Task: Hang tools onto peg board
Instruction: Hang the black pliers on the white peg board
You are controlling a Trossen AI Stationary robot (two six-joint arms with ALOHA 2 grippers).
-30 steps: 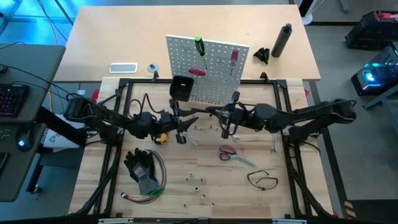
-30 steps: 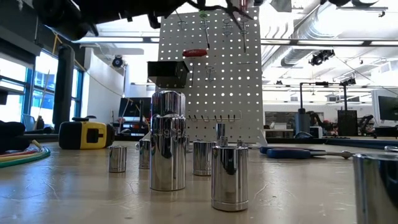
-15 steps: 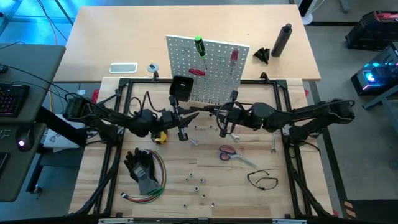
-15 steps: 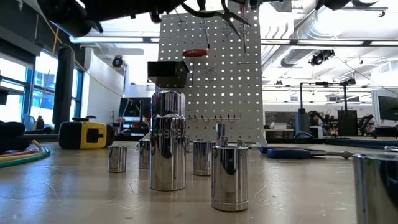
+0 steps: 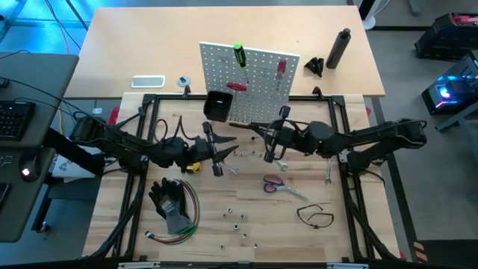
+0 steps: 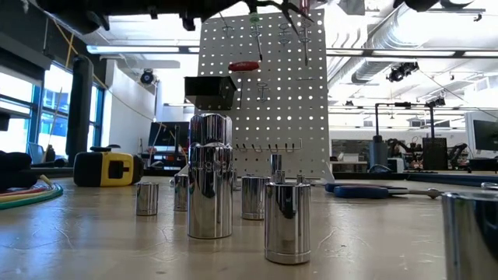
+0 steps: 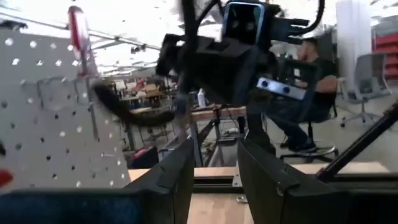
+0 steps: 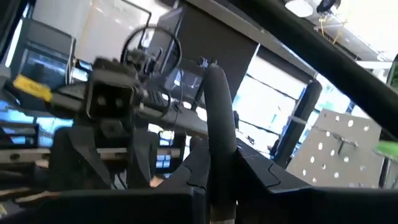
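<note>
The peg board (image 5: 250, 84) stands upright at the desk's far edge, already carrying a green-handled screwdriver (image 5: 240, 54), a red-handled screwdriver (image 5: 281, 69) and a red tool (image 5: 236, 87). The right gripper (image 5: 263, 134) hovers just before the board, fingers clamped on a dark-handled tool (image 8: 217, 134). The left gripper (image 5: 222, 148) hangs close beside it, fingers apart and empty. Scissors (image 5: 273, 183), a wrench (image 5: 328, 171), a black loop (image 5: 317, 216) and a tape measure (image 5: 195, 166) lie on the desk (image 5: 351, 246). The step in hand appears to be hanging the held tool; the next move calls for the left gripper to take it from the right.
</note>
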